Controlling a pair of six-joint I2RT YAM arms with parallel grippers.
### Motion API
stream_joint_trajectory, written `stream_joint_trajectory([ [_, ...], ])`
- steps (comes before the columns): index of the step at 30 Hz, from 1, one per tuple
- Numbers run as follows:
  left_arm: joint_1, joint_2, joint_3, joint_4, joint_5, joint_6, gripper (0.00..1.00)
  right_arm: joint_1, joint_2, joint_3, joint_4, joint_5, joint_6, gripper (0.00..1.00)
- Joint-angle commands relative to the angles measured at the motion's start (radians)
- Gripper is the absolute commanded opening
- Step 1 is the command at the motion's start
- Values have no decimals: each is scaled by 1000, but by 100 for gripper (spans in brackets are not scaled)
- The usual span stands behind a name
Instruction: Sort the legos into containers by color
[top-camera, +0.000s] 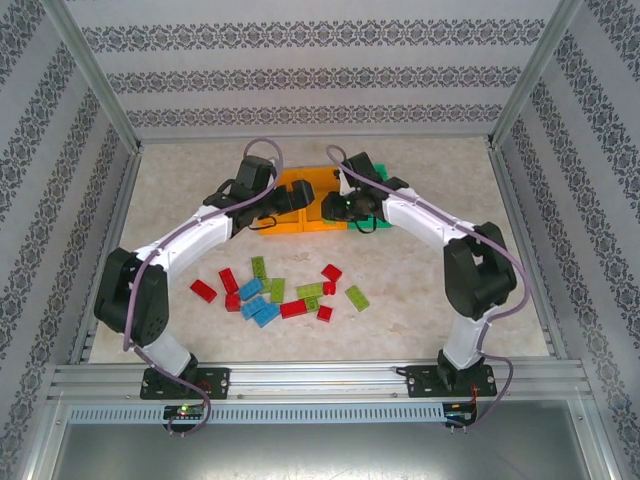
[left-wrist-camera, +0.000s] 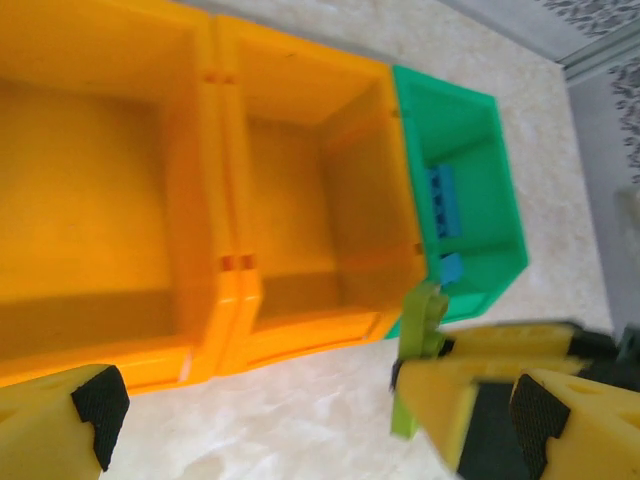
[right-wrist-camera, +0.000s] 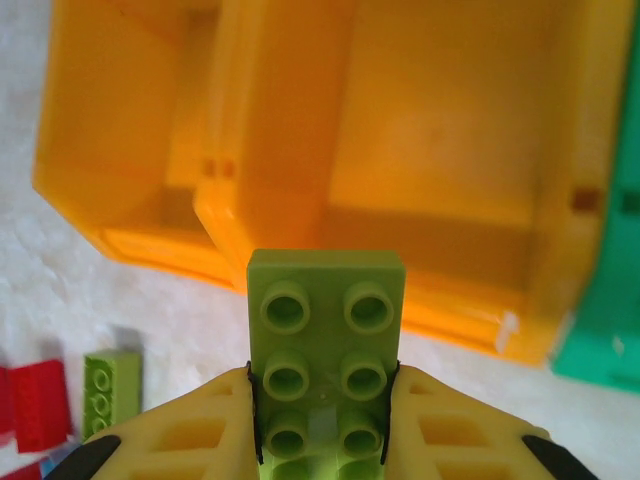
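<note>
The table (top-camera: 460, 170) was the stage, and both arms reached out across it to the far side, where the row of three bins (top-camera: 300, 195) sat. Two were orange and one was green, joined side by side.

The green bin (left-wrist-camera: 470, 150) at the end had blue bricks (left-wrist-camera: 442, 200) lying in it, so blue looked settled there. The middle orange bin (left-wrist-camera: 310, 190) showed no bricks inside from the left wrist view.

The right gripper (right-wrist-camera: 322, 420) was clamped hard on a light green brick (right-wrist-camera: 325, 320). It held the brick studs-up and gripped it by the long sides, which left the front half free to drop cleanly. The brick hung just short of the middle orange bin's near wall, so I judged that bin to be its target.

The left gripper (left-wrist-camera: 320, 425) was spread wide and carried nothing. It was on the move just in front of the bins.

Back near the arm bases, the loose bricks (top-camera: 275, 290) lay scattered in red, blue and green. Most of the sorting was yet to be done.
</note>
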Motion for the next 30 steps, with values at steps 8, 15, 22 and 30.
stream_joint_trajectory([
  [8, 16, -118, -105, -223, -156, 122, 100, -23, 187, 205, -30, 83, 52, 34],
  [15, 15, -96, -118, -338, -174, 105, 100, -20, 247, 263, -53, 105, 64, 45],
  [22, 15, -30, -111, -416, -194, 85, 98, -20, 253, 261, -44, 102, 78, 53],
  [30, 15, 21, -95, -467, -193, 76, 93, -8, 184, 214, 15, 64, 87, 68],
])
